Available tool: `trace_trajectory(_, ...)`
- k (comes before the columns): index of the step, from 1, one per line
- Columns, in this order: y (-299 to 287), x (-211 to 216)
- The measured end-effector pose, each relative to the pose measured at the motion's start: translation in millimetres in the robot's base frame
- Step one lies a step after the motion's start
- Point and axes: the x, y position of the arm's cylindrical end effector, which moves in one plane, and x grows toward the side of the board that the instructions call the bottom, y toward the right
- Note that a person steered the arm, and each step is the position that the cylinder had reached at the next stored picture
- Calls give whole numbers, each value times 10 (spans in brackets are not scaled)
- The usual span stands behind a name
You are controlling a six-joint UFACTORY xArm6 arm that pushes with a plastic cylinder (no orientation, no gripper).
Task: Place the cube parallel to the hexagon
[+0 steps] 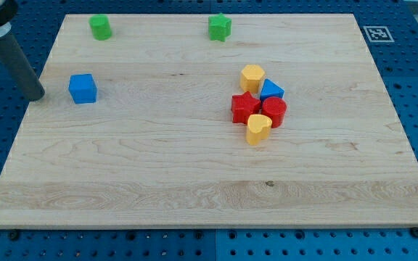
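Blue cube [83, 88], the only cube, is sitting near the left edge of the wooden board [194, 181], just to the right of my tip [39, 95], which is resting at the board's left edge, close to the cube but apart from it; being a bare rod, it is grasping nothing. Eight blocks are lying on the board. Two are green: a cylinder-like one [101, 27] at the top left and a star-like one [219, 27] at the top middle. Right of centre, five are clustering together: one red star [244, 107], one yellow hexagon [252, 77], one yellow heart-like block [258, 128], one blue triangular block [271, 90] and one red cylinder [273, 111].
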Motion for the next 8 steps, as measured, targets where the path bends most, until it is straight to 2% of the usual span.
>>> trace_trajectory(1, 44, 0)
trace_trajectory(4, 1336, 21)
trace_trajectory(6, 1120, -46)
trace_trajectory(8, 1253, -129)
